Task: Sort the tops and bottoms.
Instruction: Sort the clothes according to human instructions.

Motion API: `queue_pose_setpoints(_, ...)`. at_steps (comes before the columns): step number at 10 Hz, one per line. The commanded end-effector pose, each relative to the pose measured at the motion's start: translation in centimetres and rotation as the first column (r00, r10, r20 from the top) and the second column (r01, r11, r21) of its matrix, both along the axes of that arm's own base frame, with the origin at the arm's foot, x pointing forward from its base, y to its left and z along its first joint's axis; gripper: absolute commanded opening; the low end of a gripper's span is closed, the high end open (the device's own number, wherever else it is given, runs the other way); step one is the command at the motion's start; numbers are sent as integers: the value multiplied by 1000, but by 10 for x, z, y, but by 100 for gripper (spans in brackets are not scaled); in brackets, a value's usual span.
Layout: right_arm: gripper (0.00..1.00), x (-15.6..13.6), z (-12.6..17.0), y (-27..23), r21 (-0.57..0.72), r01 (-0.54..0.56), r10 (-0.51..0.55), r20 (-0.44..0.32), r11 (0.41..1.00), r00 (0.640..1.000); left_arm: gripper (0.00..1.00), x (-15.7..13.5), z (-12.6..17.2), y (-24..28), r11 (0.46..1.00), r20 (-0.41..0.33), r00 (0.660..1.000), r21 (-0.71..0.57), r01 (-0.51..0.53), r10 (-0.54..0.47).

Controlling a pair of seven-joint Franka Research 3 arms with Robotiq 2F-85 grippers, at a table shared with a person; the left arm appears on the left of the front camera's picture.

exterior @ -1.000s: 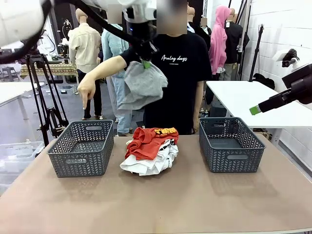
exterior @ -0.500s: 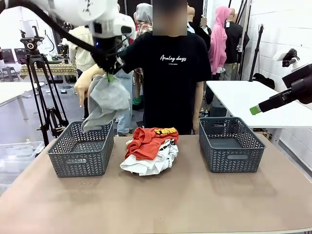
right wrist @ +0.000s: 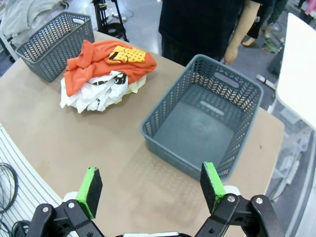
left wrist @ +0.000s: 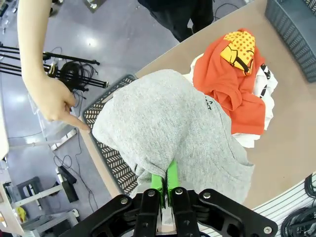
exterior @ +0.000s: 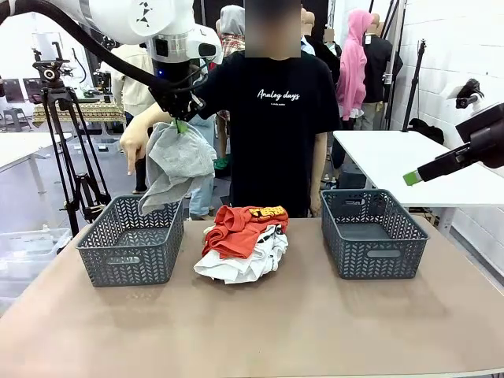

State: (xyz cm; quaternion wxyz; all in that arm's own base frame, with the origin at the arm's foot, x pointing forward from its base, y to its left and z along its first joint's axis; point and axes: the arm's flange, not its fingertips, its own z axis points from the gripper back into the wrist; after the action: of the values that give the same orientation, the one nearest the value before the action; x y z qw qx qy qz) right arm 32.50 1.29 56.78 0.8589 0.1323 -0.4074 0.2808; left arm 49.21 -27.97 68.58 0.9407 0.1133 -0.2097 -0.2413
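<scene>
Barely begun, with the left hand [exterior: 181, 123] pinched shut on a grey garment [exterior: 179, 161] hanging under it above an empty basket [exterior: 130, 260], the orange shirt [exterior: 236, 228] and white shirt [exterior: 244, 266] heaped unsorted beside and below, the right hand [right wrist: 151, 183] wide open, empty.

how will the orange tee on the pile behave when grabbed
Likely floppy: the orange tee lies crumpled, so it should drape as the grey garment does from the left gripper. It may drag the white tee beneath, since they're bunched together.

grey garment [exterior: 179, 161] hanging bunched, red-orange T-shirt [exterior: 240, 224] atop crumpled white T-shirt [exterior: 248, 264]
</scene>
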Motion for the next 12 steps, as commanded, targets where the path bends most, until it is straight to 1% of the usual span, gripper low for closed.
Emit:
queue_pose_setpoints(1, 100, 0, -2, -1, 7, -11, 11, -5, 1000, 1000, 0, 5, -11, 9, 1000, -43, 999, -4, -23, 22)
queue_pose_setpoints(2, 100, 0, -2, -1, 7, -11, 11, -5, 1000, 1000, 0, 8, -17, 25, 996, -32, 996, 13, -87, 87)
queue_pose_setpoints(4, 100, 0, -2, -1, 7, -11, 11, -5, 1000, 1000, 0, 16, -33, 64, 986, -93, 982, -3, -168, 167)
queue_pose_setpoints(5, 100, 0, -2, -1, 7, -11, 11, -5, 1000, 1000, 0, 25, -40, 81, 980, -81, 977, -29, -199, 196)
queue_pose_setpoints(6, 100, 0, -2, -1, 7, -11, 11, -5, 1000, 1000, 0, 34, -44, 91, 975, -54, 973, -13, -223, 222)
queue_pose_setpoints(8, 100, 0, -2, -1, 7, -11, 11, -5, 1000, 1000, 0, 47, -57, 115, 960, -84, 958, -18, -278, 276)
queue_pose_setpoints(9, 100, 0, -2, -1, 7, -11, 11, -5, 1000, 1000, 0, 56, -74, 128, 949, -110, 943, -9, -316, 314)
queue_pose_setpoints(11, 100, 0, -2, -1, 7, -11, 11, -5, 1000, 1000, 0, 72, -102, 139, 950, -138, 942, -30, -312, 305)
queue_pose_setpoints(12, 100, 0, -2, -1, 7, -11, 11, -5, 1000, 1000, 0, 80, -115, 144, 947, -167, 936, -30, -319, 310)
